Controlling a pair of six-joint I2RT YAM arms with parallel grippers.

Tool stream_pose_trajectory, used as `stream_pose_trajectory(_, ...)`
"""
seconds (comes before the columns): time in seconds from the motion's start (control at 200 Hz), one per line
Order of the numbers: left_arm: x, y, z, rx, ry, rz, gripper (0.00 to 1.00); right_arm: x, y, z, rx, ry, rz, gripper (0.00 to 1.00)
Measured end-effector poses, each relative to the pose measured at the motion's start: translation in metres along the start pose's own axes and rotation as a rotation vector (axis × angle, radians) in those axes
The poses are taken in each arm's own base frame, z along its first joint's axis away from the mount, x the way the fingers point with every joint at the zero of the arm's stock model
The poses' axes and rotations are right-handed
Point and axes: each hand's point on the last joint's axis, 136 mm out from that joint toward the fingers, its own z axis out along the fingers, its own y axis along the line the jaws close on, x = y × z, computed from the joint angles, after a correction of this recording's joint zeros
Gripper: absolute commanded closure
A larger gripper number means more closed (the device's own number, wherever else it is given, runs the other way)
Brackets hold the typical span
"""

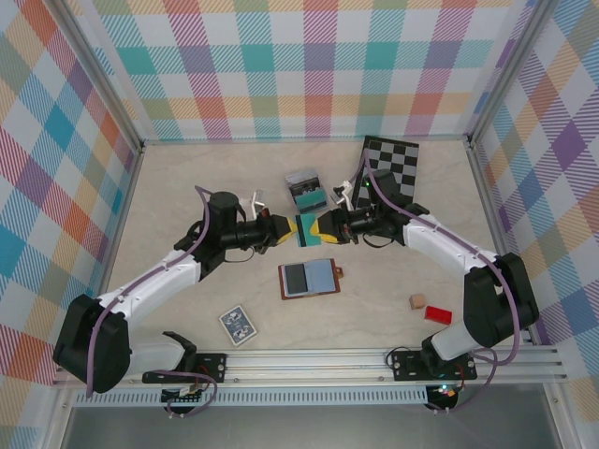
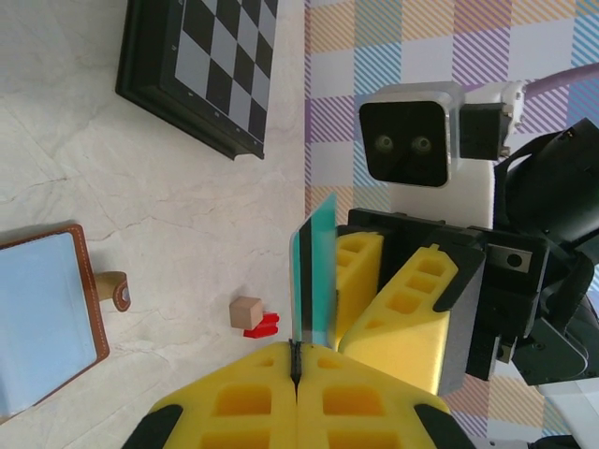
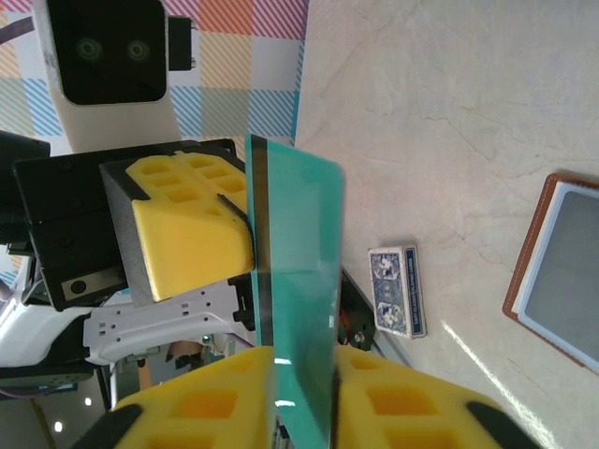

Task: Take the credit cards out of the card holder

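One teal credit card (image 1: 301, 230) hangs above the middle of the surface (image 1: 187, 187), between the two end effectors. The left end effector (image 1: 289, 231) is clamped tight on the card's left edge, and in the left wrist view its yellow pads (image 2: 248, 402) meet flat on it. The right end effector (image 1: 317, 228) faces it from the right with a pad on either side of the card's other edge. The card sits askew between those pads (image 3: 225, 398), which do not pinch it yet. A dark strip runs down one long edge of the card.

One brown leather card holder (image 1: 309, 278) lies open on the surface just near of the end effectors, with its snap tab (image 1: 337, 272) out to the right. It shows a dark grey panel in the left half and a blue pocket in the right.

One small grey-and-teal box (image 1: 305, 190) stands just far of the end effectors. One chessboard (image 1: 388, 173) lies far right, partly under the right arm. One blue-backed playing-card deck (image 1: 238, 324) lies near left, its print too small to read. Two small blocks sit near right, one wooden (image 1: 417, 301) and one red (image 1: 437, 313)
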Motion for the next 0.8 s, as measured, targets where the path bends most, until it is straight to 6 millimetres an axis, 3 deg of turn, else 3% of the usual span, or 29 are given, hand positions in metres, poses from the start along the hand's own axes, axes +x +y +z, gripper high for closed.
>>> stream_pose_trajectory(0.045,0.0,0.002,0.0,-0.009,-0.003,-0.004,0.94,0.0,-0.001,0.0,0.003,-0.003,-0.002,0.92)
stream_pose_trajectory(0.15,0.001,0.014,-0.003,-0.067,-0.012,-0.018,0.69,-0.001,-0.001,0.0,0.016,-0.004,-0.029,1.0)
stream_pose_trajectory(0.255,0.001,0.036,-0.011,-0.179,-0.039,-0.03,0.5,-0.007,-0.008,-0.003,0.084,-0.035,-0.07,1.0)
stream_pose_trajectory(0.55,-0.003,0.083,-0.04,-0.467,-0.116,-0.063,0.29,-0.046,-0.01,-0.023,0.326,-0.161,-0.323,1.0)
stream_pose_trajectory(0.635,-0.002,0.096,-0.043,-0.525,-0.115,-0.073,0.2,-0.063,-0.012,-0.026,0.399,-0.177,-0.4,1.0)
stream_pose_trajectory(0.8,0.001,0.118,-0.048,-0.617,-0.1,-0.081,0.11,-0.097,-0.018,-0.023,0.495,-0.149,-0.565,1.0)
